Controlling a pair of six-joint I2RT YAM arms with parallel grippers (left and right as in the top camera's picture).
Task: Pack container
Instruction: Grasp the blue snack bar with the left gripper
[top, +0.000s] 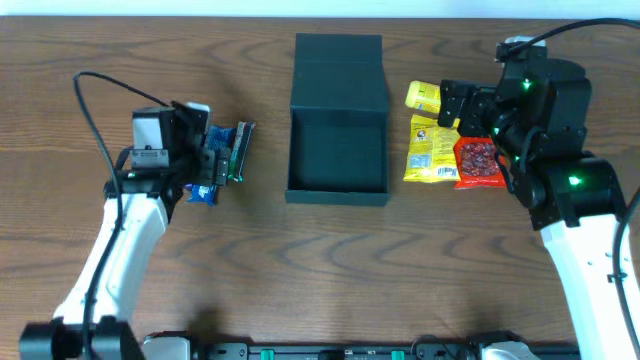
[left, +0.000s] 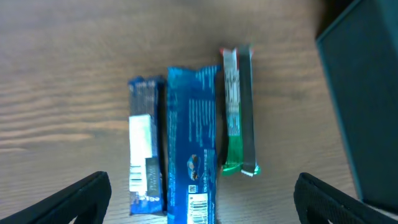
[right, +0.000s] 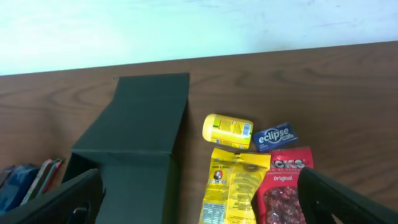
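A brown wood-grain table (top: 330, 270) carries everything. The dark green container (top: 338, 150) sits mid-table, its lid lying open on the far side. On the left, a dark blue bar (left: 144, 143), a blue packet (left: 191, 149) and a green-ended bar (left: 239, 112) lie side by side. On the right are a yellow tub (right: 227, 130) and a blue gum pack (right: 275, 135), with a yellow packet (right: 231, 186) and a red packet (right: 285, 190) nearer.

Blue bar (left: 191, 146), yellow packet (top: 429, 152), red packet (top: 479, 163).

One container (top: 338, 72) — three bars (left: 191, 143), four other snacks (right: 233, 186).
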